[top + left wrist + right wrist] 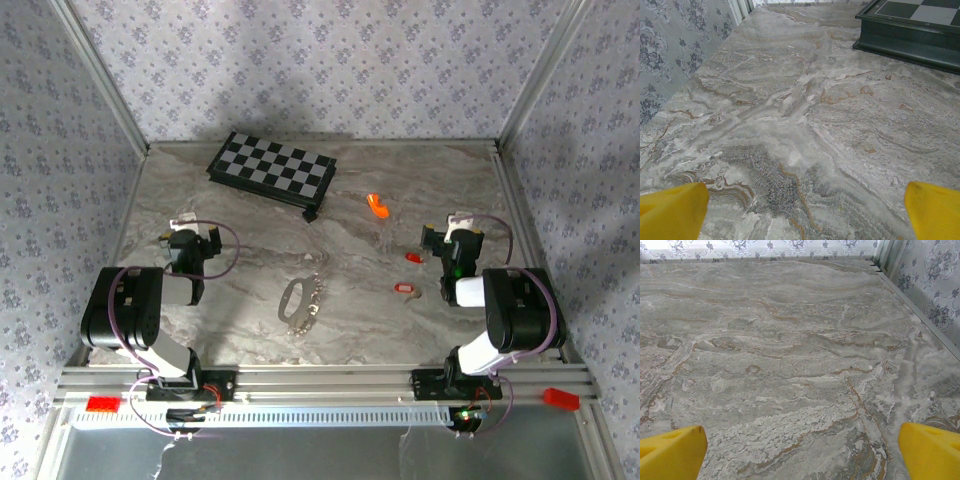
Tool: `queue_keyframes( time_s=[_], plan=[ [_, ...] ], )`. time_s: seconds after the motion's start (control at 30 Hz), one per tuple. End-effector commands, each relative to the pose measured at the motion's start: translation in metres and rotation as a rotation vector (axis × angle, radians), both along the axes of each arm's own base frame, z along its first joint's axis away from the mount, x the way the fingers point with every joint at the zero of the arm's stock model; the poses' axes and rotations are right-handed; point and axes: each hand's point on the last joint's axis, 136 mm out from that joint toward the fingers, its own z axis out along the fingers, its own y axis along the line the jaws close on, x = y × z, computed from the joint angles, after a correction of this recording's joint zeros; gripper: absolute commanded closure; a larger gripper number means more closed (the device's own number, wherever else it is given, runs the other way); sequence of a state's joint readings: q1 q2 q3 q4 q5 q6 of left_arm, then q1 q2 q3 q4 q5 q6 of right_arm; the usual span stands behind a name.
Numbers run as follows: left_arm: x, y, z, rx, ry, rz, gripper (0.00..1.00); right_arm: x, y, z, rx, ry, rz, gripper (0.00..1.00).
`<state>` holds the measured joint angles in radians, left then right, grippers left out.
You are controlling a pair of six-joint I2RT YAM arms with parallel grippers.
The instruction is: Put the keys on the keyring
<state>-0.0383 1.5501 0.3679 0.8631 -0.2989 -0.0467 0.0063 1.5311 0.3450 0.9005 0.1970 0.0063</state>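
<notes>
Presently we find the left gripper point(805, 210) and right gripper point(800, 452) wide open, both empty. Keys point(404, 289) lie near the right edge of the table point(250, 250), beside the right gripper; keyring point(294, 300) sits centrally, toward the near edge. We advise pinching one key by its red head.

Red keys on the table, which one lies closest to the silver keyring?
The longer red key with the pale centre, lower in the top view. The smaller red key above it lies further from the keyring.
</notes>
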Motion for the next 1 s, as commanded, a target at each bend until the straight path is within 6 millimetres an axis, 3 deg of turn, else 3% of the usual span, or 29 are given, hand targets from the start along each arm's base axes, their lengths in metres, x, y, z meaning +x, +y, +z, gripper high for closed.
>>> queue_keyframes(
  time_s=[0.0, 0.97],
  plan=[
    [0.0071, 0.0006, 0.0126, -0.019, -0.039, 0.001, 0.00, 0.0040, -0.0011, 0.0028, -0.006, -0.003, 0.005, 0.00],
    [0.0068, 0.0003, 0.0132, -0.020, -0.041, 0.001, 0.00, 0.0043, -0.0007, 0.0022, 0.003, 0.004, 0.015, 0.00]
  ],
)
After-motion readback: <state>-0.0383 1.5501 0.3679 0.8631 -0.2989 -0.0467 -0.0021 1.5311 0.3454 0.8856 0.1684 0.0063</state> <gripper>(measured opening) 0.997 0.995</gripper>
